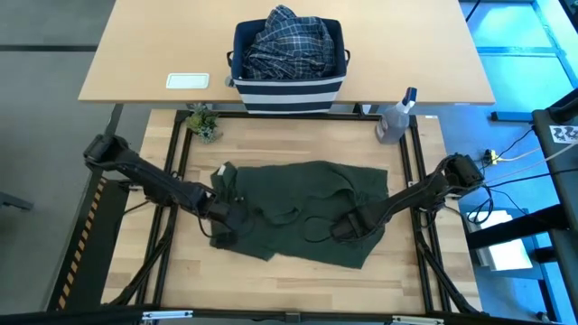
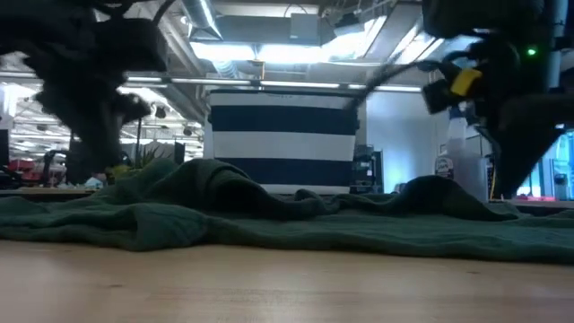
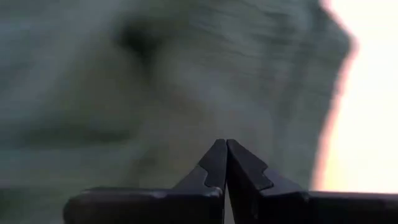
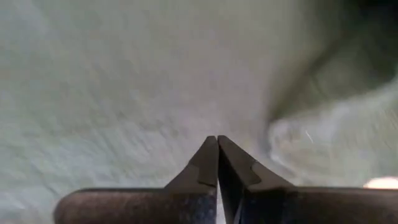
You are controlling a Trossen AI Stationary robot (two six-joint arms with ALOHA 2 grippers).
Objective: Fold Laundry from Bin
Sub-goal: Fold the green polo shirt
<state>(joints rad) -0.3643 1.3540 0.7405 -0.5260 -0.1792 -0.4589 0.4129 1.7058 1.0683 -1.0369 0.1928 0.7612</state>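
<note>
Overhead tells me most: dark olive-green garment (image 1: 302, 212) spread at table centre, left gripper (image 1: 228, 219) on its nine o'clock edge, right gripper (image 1: 346, 227) toward four o'clock. Bin (image 1: 289, 88) at twelve o'clock holds the plaid shirt (image 1: 287, 41), which the low view hides behind the bin's striped wall. Only my wrist views show both pairs of fingers pressed together over green cloth; whether any is pinched, I cannot tell.

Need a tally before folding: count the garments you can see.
2. A dark green garment lies spread on the table under both grippers; a plaid shirt is heaped in the striped bin behind it. More may be hidden beneath the shirt.
</note>
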